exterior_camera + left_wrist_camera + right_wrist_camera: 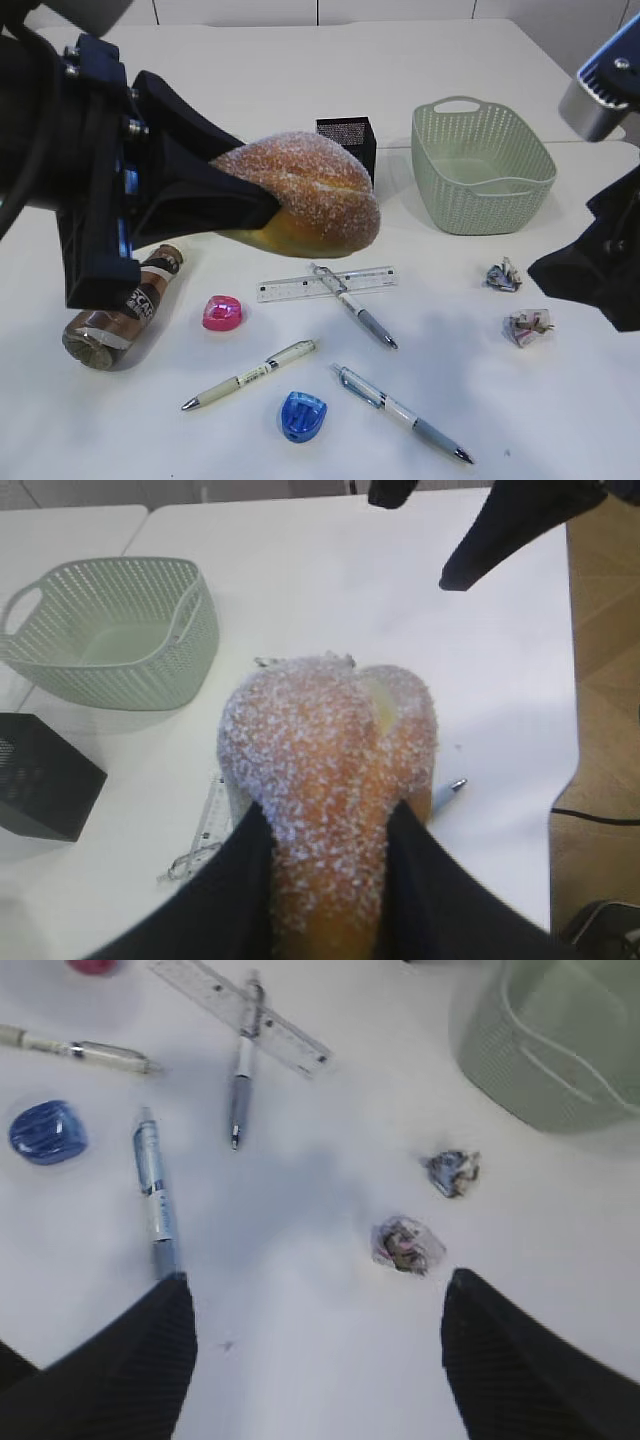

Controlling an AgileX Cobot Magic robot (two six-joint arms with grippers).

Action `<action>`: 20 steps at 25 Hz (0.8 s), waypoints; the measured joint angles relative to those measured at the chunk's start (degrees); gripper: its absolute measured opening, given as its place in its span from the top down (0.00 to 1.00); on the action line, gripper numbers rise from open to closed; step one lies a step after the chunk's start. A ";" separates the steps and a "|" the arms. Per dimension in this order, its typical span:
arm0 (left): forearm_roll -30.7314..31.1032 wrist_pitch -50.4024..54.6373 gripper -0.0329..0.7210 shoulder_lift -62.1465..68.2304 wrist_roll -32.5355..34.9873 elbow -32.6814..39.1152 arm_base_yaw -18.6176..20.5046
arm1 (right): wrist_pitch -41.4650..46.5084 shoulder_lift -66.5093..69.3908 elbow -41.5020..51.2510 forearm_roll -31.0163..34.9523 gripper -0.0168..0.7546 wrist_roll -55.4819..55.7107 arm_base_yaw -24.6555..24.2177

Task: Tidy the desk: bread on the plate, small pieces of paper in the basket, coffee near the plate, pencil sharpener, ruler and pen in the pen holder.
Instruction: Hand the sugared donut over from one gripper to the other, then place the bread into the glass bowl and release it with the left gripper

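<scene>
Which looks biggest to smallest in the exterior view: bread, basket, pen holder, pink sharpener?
1. bread, though it is held up by the left gripper nearer the camera, so its lead over the basket is unsure
2. basket
3. pen holder, partly hidden behind the bread
4. pink sharpener

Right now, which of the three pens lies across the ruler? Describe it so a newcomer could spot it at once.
Start at the green basket at the back right of the desk, then look forward and left to the clear ruler. The pen you want crosses the ruler's right half, tip pointing forward-right. The other two pens lie nearer the front edge, touching nothing.
</scene>
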 joint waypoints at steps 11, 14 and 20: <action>-2.82 -7.42 0.71 0.00 -1.00 0.00 0.00 | 4.86 0.40 -0.09 -12.86 0.21 25.89 0.00; -2.92 -9.00 0.71 0.25 -4.14 0.00 0.00 | 7.57 2.12 -0.09 -13.36 0.21 28.29 0.00; -3.15 -9.50 0.71 4.60 -7.76 0.00 3.42 | 7.88 5.23 -0.09 -13.72 0.21 29.24 0.00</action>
